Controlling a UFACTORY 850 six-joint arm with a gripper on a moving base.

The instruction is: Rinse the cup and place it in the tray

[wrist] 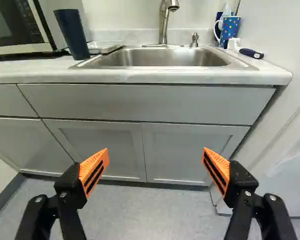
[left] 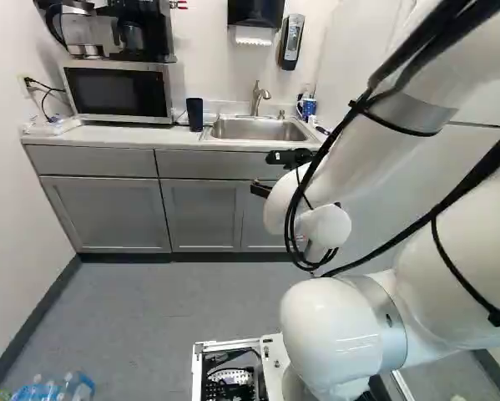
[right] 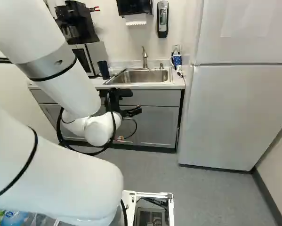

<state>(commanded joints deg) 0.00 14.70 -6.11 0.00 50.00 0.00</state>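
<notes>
Cup: we see it dark blue, tall, upright on the counter, between microwave and sink, just beside the sink's rim.

Pincer: we read the gripper as spread wide, orange pads well apart, cabinet fronts and floor visible between them.

Height: we have the gripper below countertop level, in front of the cabinets.

Tray: a low, clear piece lies near the cup; we cannot tell whether it is the tray.

Microwave side: its near corner stands close by the cup; a coffee machine sits on top.

Sink side: we note the faucet rising behind the basin, a soap pump beside it. At the end away from the cup stand a dotted blue mug and a dark-handled brush.

Edges: the counter front runs between gripper and cup; we see the fridge bounding the right of the right base view, a wall the left of the left base view.

Room: floor reaches from the white frame near our base to the cabinets; the basin lies open under the spout.
</notes>
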